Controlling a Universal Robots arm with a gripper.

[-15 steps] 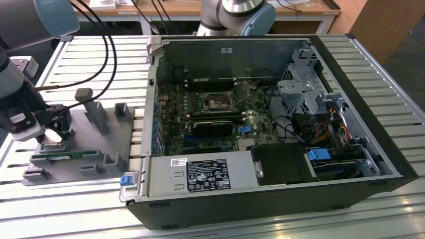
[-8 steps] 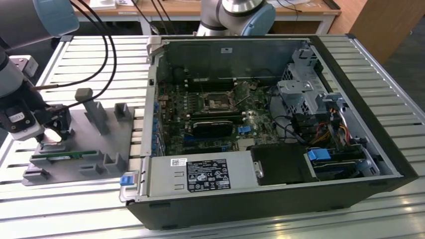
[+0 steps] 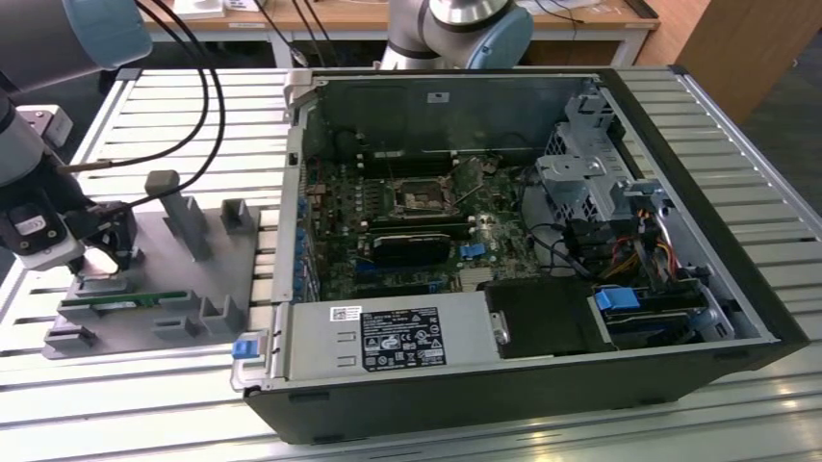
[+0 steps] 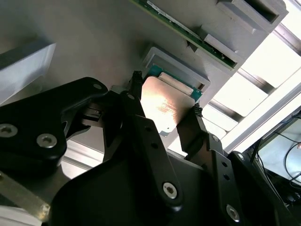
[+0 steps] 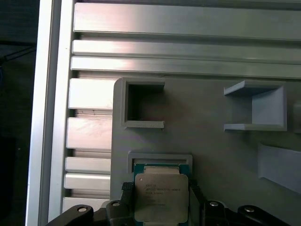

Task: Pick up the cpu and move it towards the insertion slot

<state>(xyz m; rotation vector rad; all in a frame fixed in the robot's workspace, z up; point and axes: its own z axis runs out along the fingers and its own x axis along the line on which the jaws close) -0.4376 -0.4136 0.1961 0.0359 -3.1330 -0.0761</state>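
In the exterior view my gripper (image 3: 110,252) hangs over the grey fixture plate (image 3: 167,279) at the exterior view's left, well outside the open computer case. Both wrist views show the gripper (image 4: 165,96) (image 5: 160,189) shut on the cpu (image 4: 164,108) (image 5: 161,200), a flat square chip with a silvery top. One black finger (image 4: 134,94) presses on each of two opposite edges. The chip sits just above its raised grey nest (image 5: 160,157), where a green edge shows behind it. The insertion slot (image 3: 418,195), a square socket with a silver frame, lies on the motherboard inside the case.
A long green memory stick (image 3: 115,300) (image 4: 188,33) lies in the fixture beside the nest. Grey posts (image 3: 192,226) and open pockets (image 5: 141,103) stand on the plate. The case wall (image 3: 298,173) rises between fixture and motherboard. Black cables (image 3: 212,106) hang above the slatted table.
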